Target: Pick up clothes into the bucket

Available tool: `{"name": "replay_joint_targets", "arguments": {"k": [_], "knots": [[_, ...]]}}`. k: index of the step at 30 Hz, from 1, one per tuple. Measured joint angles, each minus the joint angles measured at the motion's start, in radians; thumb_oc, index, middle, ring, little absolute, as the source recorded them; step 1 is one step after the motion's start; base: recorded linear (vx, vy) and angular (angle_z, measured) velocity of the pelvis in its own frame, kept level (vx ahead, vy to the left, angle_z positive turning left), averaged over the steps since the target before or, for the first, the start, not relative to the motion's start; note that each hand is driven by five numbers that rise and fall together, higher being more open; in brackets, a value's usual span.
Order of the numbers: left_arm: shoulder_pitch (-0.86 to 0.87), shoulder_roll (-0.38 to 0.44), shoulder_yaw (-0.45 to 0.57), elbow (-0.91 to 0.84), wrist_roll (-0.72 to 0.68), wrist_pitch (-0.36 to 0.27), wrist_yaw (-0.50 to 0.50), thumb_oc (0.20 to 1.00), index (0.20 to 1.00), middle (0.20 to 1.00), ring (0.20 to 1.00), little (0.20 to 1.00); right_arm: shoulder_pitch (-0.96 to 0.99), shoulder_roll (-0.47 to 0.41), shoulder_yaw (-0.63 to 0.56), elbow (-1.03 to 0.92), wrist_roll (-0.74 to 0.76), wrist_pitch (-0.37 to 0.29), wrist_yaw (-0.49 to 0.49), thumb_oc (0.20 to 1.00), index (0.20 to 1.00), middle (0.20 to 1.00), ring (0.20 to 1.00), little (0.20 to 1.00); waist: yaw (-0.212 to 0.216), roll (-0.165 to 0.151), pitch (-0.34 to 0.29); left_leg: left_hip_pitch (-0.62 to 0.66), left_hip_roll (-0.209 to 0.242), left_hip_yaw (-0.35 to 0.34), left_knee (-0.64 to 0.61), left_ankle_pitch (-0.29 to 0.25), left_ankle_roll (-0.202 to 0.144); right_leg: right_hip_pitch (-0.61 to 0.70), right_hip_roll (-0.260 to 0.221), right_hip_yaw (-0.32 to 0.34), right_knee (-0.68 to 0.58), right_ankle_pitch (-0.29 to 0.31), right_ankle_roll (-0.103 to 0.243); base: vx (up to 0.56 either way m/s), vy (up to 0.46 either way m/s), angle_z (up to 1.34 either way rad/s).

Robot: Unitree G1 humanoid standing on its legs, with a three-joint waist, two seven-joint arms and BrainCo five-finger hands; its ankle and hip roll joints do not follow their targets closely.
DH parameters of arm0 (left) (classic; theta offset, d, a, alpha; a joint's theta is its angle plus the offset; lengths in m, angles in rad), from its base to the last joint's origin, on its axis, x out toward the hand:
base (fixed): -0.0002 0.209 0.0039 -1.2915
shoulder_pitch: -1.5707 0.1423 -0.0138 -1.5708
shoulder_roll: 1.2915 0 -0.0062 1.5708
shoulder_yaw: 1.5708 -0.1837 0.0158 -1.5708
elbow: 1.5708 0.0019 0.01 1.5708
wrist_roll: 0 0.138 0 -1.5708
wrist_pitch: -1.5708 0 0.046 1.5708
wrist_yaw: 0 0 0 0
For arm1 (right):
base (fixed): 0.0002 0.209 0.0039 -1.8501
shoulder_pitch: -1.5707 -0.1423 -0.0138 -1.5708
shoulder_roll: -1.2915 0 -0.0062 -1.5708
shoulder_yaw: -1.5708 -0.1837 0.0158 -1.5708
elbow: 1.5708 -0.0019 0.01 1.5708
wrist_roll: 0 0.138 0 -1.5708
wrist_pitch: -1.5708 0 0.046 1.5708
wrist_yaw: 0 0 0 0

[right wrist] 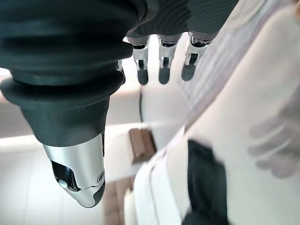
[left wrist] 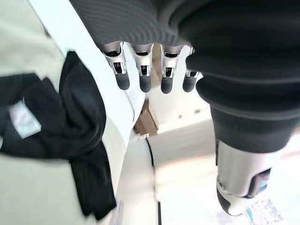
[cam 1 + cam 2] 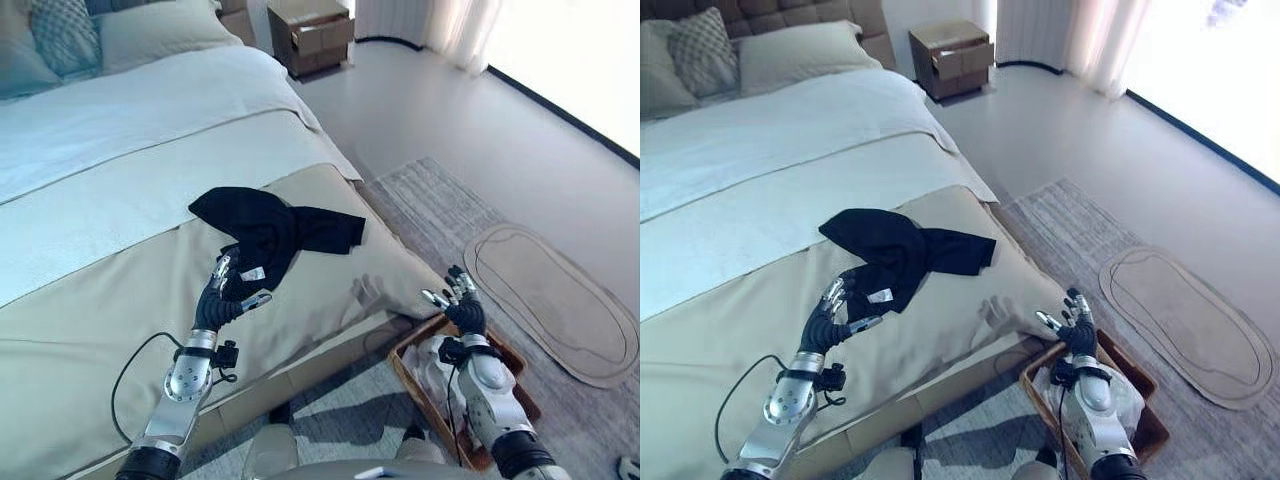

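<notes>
On the bed (image 3: 120, 330), the left hand (image 3: 222, 300) hovers at the near edge of the black garment (image 3: 270, 228), its fingers straight and spread with nothing in them; its wrist view shows the dark fingertips (image 2: 143, 82) clear of the cloth, which lies crumpled with a white label (image 2: 23, 120) facing up. The garment rests on the beige bedspread, near the bed's foot corner and well apart from the basket (image 3: 505, 355) on the floor below that corner. To grasp well, the left hand should, I judge, settle over the thick bunched part near the label and curl round several folds at once, not a single thin edge, so no sleeve trails. Further right, the right hand (image 3: 462, 305) is held above the basket, fingers relaxed and empty.
</notes>
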Motion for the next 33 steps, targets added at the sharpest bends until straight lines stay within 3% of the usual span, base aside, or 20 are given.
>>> {"name": "replay_joint_targets", "arguments": {"k": [8, 12, 17, 21, 27, 33], "knots": [[-0.050, 0.043, 0.007, 0.050, 0.201, 0.017, 0.095, 1.000, 1.000, 1.000, 1.000, 1.000, 0.000, -0.017, 0.049, 0.001, -0.001, 0.013, 0.023, 1.000, 1.000, 1.000, 1.000, 1.000, -0.004, -0.028, -0.012, -0.056, -0.002, 0.005, 0.028, -0.002, -0.006, -0.057, -0.006, 0.007, 0.005, 0.013, -0.001, -0.10, 0.073, -0.02], [-0.215, 0.100, 0.002, 0.121, 0.342, 0.049, 0.197, 1.000, 1.000, 1.000, 1.000, 1.000, -0.056, -0.033, 0.088, 0.002, -0.001, 0.014, 0.024, 1.000, 1.000, 1.000, 1.000, 1.000, -0.008, -0.042, 0.095, -0.169, 0.001, 0.005, 0.092, -0.003, -0.008, -0.160, -0.005, 0.031, 0.048, 0.033, 0.000, -0.16, 0.067, -0.09], [-0.382, 0.171, 0.009, 0.169, 0.391, 0.094, 0.312, 1.000, 1.000, 1.000, 1.000, 1.000, -0.122, -0.043, 0.105, -0.019, -0.003, 0.013, 0.020, 1.000, 1.000, 1.000, 1.000, 1.000, -0.034, -0.080, 0.260, -0.294, -0.007, 0.016, 0.173, -0.015, -0.010, -0.284, -0.019, 0.070, 0.088, 0.058, -0.006, -0.15, 0.072, -0.10], [-0.480, 0.223, 0.026, 0.193, 0.419, 0.133, 0.376, 1.000, 1.000, 1.000, 1.000, 1.000, -0.187, -0.069, 0.107, -0.054, -0.021, 0.013, 0.006, 1.000, 1.000, 1.000, 1.000, 1.000, -0.055, -0.091, 0.385, -0.415, -0.005, 0.011, 0.242, -0.017, -0.006, -0.392, -0.019, 0.089, 0.127, 0.074, -0.009, -0.10, 0.047, -0.05], [-0.524, 0.260, 0.029, 0.223, 0.458, 0.180, 0.439, 1.000, 1.000, 1.000, 1.000, 1.000, -0.192, -0.080, 0.106, -0.072, -0.021, 0.011, -0.012, 1.000, 1.000, 1.000, 1.000, 1.000, -0.068, -0.104, 0.394, -0.504, -0.003, 0.007, 0.282, -0.021, -0.003, -0.472, -0.018, 0.097, 0.146, 0.082, -0.011, -0.01, 0.017, -0.03], [-0.625, 0.373, 0.013, 0.287, 0.546, 0.265, 0.504, 1.000, 1.000, 1.000, 1.000, 1.000, -0.197, -0.101, 0.101, -0.115, -0.021, -0.017, -0.028, 1.000, 1.000, 1.000, 1.000, 1.000, -0.092, -0.106, 0.393, -0.608, -0.002, -0.013, 0.304, -0.019, 0.004, -0.570, -0.015, 0.090, 0.182, 0.074, -0.008, 0.00, -0.006, 0.04]]}}
